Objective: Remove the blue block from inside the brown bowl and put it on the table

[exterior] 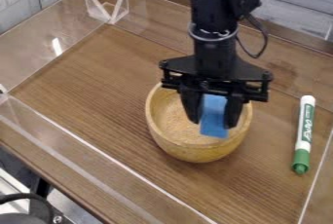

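The blue block [213,118] hangs upright between the black fingers of my gripper [213,111], which is shut on it and points straight down. The block's lower end sits above the right side of the brown bowl [176,132], roughly level with the rim. The round tan bowl rests on the wood-grain table [92,72], right of centre. The bowl's hollow looks bare under the block.
A green-and-white marker [303,133] lies on the table to the right of the bowl. Low clear acrylic walls [58,140] edge the tabletop. A clear triangular stand [108,10] sits at the back left.
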{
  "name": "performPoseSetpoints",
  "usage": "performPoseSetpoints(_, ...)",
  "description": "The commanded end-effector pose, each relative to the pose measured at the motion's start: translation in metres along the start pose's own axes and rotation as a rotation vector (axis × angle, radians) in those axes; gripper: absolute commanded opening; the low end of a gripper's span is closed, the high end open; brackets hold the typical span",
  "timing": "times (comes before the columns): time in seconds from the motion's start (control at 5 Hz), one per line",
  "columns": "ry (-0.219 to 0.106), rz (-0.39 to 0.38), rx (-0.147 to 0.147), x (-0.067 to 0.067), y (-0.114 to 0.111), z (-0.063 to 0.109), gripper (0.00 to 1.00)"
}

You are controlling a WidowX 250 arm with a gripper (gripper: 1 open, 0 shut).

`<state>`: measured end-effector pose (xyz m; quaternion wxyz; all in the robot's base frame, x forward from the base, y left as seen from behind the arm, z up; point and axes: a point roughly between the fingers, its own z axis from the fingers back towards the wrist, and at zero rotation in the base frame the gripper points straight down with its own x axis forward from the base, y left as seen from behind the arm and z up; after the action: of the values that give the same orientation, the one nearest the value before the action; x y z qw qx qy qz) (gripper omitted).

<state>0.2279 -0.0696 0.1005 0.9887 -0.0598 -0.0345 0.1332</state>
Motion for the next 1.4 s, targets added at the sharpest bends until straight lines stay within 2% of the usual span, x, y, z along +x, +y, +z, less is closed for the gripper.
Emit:
performPoseSetpoints(0.0, -0.066, -0.027, -0.036, 0.004, -0.011, 0.017, 0.0)
performPoseSetpoints(0.8, -0.077, -0.081, -0.07, -0.018, -0.027, 0.017, 0.0)
performPoseSetpoints(1.2, -0.067, -0.092, -0.083, -0.039, -0.041, 0.01, 0.0)
